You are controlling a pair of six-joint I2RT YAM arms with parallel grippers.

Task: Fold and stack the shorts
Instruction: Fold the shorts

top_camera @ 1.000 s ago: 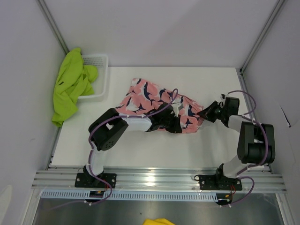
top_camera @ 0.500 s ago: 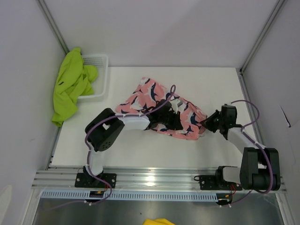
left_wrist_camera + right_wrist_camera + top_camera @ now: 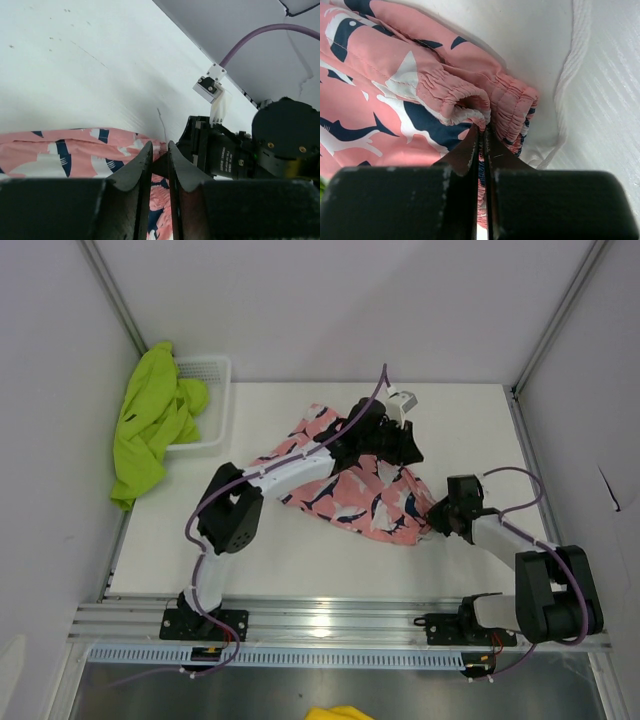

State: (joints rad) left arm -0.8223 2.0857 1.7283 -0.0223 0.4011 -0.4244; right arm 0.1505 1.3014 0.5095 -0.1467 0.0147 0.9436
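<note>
My left claw [image 3: 388, 438] hung slightly open and empty above the pink shorts [image 3: 350, 502]. My right claw [image 3: 441, 512] clamped tight on their waistband [image 3: 505, 100], right of the basket [image 3: 218, 400], where the green shorts [image 3: 150, 430] draped. An uneven pull could have slipped that thin fabric free.

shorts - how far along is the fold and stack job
Done: nothing folded or stacked. In hand: only the right fingers pinch the pink shorts, bunched mid-table. To do: fold them, then the green shorts draped over the basket.
</note>
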